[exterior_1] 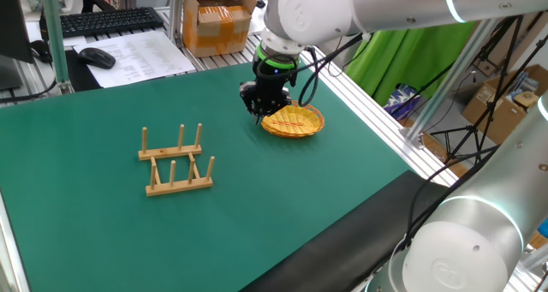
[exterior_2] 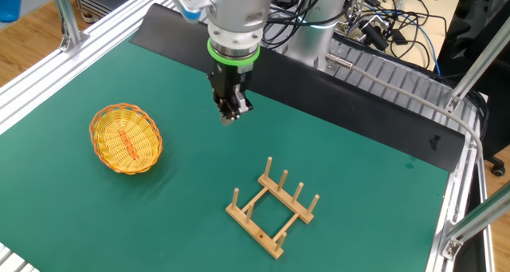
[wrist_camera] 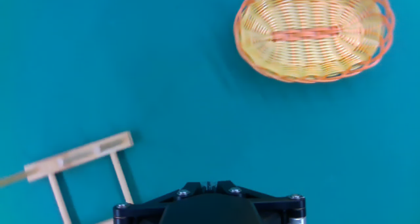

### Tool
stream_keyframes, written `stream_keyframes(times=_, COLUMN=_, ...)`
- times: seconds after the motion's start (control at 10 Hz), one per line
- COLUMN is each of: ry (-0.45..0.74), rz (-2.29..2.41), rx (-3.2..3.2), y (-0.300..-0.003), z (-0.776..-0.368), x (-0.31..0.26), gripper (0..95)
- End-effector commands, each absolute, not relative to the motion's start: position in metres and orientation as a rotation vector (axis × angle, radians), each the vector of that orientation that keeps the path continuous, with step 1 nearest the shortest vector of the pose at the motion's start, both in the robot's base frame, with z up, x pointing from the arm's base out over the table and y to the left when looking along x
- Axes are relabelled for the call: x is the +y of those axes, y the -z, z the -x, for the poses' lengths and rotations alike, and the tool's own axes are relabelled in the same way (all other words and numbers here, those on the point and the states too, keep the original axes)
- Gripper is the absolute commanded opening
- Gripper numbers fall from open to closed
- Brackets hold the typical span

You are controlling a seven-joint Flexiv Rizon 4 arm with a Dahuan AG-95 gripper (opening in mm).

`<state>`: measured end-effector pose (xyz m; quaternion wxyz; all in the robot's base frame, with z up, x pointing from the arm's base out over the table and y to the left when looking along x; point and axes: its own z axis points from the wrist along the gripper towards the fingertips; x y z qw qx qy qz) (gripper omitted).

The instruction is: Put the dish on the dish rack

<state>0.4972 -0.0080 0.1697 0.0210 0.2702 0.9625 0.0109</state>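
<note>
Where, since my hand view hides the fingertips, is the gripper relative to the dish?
Observer: The gripper hangs above the bare mat, apart from the dish, between it and the dish rack.
Operator: Are the fingers open for a grasp?
Observer: No, the fingers are shut with nothing between them.
Operator: I see only a corner of the rack. Is it free?
Observer: Yes, it stands upright, all seven pegs showing, nothing in its slots.
</note>
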Motion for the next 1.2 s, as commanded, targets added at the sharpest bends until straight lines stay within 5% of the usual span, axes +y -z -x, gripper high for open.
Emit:
stream_keyframes(times=0.1, ry=-0.026, rz=-0.744, rx=3.009, y=-0.169, z=-0.497, x=-0.01, gripper=0.0)
stream_keyframes(times=1.2, ry=-0.03, rz=-0.409, rx=3.077, y=-0.18, z=-0.513, x=-0.079, gripper=0.0)
